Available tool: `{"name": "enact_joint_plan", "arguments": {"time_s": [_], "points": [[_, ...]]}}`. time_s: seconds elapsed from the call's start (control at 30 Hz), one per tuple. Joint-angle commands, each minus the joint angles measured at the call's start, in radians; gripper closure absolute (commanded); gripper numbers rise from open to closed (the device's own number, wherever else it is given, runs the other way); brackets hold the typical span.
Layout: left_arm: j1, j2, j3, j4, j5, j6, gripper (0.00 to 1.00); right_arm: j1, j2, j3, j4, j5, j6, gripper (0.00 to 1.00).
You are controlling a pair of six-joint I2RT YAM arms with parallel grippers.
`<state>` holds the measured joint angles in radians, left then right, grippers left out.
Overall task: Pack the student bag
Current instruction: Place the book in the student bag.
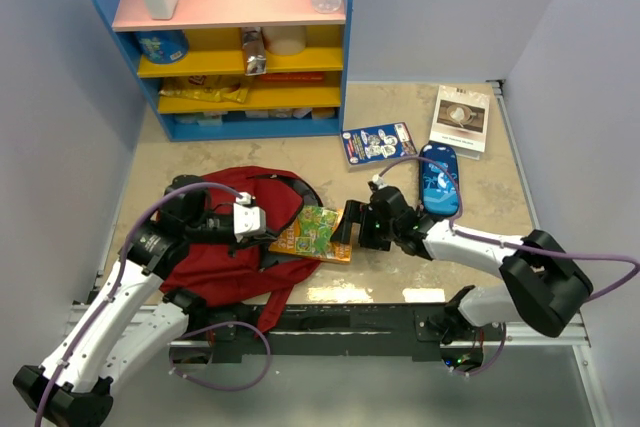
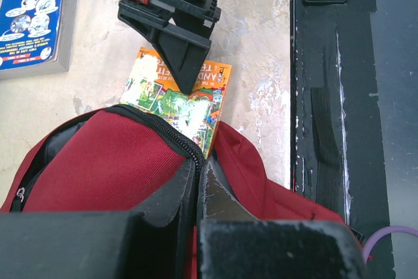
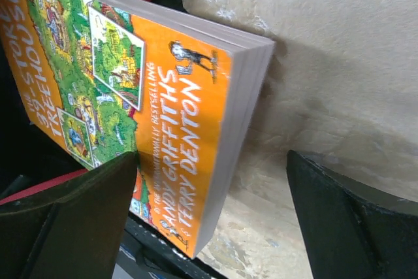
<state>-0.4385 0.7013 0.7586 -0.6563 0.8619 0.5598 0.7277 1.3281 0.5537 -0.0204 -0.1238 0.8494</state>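
The student bag (image 1: 225, 257) lies flat on the table, dark red, with its zippered mouth facing right. My left gripper (image 1: 262, 222) is shut on the bag's zipper rim (image 2: 193, 151) and holds that edge up. An orange paperback (image 1: 318, 234) lies half inside the mouth, its far end sticking out onto the table (image 2: 179, 96). My right gripper (image 1: 350, 227) is open around the book's outer end. In the right wrist view the book (image 3: 150, 96) sits by the left finger (image 3: 72, 217), and the right finger (image 3: 353, 213) stands clear of it.
A blue book (image 1: 378, 143), a blue pencil case (image 1: 438, 179) and a white book (image 1: 460, 119) lie on the table behind the right arm. A blue shelf unit (image 1: 240, 37) stands at the back left. A black rail (image 1: 400, 322) runs along the near edge.
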Motion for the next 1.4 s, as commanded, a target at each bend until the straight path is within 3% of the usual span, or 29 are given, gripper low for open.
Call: {"name": "enact_joint_plan", "arguments": {"time_s": [0.0,0.07,0.13,0.27,0.37,0.73,0.87,1.17,1.37], "points": [[0.007,-0.002,0.048,0.044,0.063,-0.006,1.0,0.004,0.022,-0.069,0.212,-0.082,0.065,0.01],[0.009,-0.003,0.045,0.043,0.063,-0.006,1.0,0.006,0.022,-0.103,0.34,-0.1,0.091,0.01],[0.009,-0.005,0.047,0.038,0.062,-0.003,1.0,0.004,0.011,-0.12,0.404,-0.119,0.111,0.12],[0.009,-0.005,0.047,0.027,0.068,0.008,1.0,0.003,-0.03,-0.127,0.482,-0.148,0.163,0.83],[0.009,-0.003,0.044,0.029,0.071,0.011,1.0,0.004,-0.053,-0.121,0.49,-0.168,0.19,1.0],[0.009,-0.006,0.05,0.011,0.063,0.025,1.0,-0.025,-0.059,-0.202,0.781,-0.24,0.396,1.0],[0.009,-0.006,0.048,0.015,0.066,0.022,1.0,-0.022,-0.015,-0.154,0.82,-0.26,0.39,1.0],[0.009,-0.003,0.054,0.015,0.071,0.02,1.0,0.027,0.068,0.0,0.78,-0.243,0.315,1.0],[0.009,0.0,0.056,0.014,0.075,0.023,1.0,0.157,0.284,0.205,0.66,-0.208,0.225,1.0]]}}
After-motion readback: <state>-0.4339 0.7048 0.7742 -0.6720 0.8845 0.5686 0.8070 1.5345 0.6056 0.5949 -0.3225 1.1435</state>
